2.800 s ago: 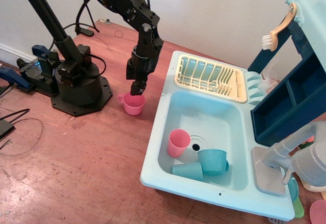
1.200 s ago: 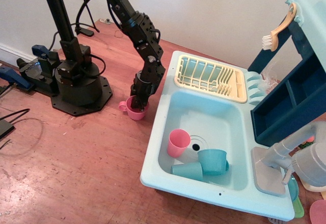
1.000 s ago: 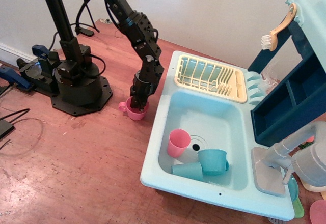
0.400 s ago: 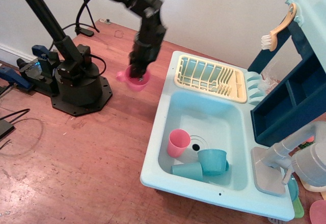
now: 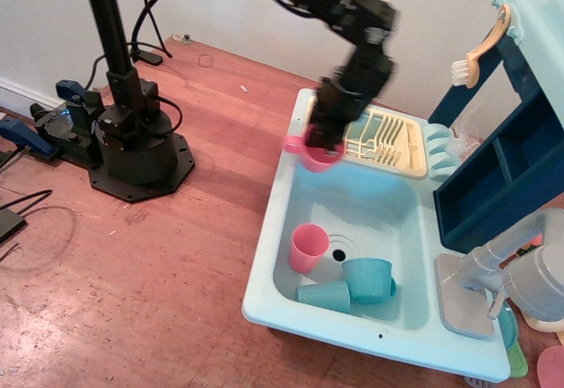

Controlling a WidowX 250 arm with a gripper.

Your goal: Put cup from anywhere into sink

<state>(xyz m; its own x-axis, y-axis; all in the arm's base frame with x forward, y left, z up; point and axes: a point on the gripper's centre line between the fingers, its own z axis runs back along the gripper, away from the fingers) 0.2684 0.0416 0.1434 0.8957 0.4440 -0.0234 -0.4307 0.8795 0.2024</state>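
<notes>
A single high view looks obliquely down across the tabletop (image 5: 132, 282), sink (image 5: 352, 207) toward four o'clock, arm base toward nine.

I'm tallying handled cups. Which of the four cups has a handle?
The rose-pink cup held in the claw above the sink; its loop handle sticks out left. The salmon cup shows none.

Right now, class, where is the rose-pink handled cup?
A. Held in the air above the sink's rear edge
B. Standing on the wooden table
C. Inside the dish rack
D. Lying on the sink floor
A: the end effector grips the rose-pink cup, lifted over the back edge of the sink.
</notes>
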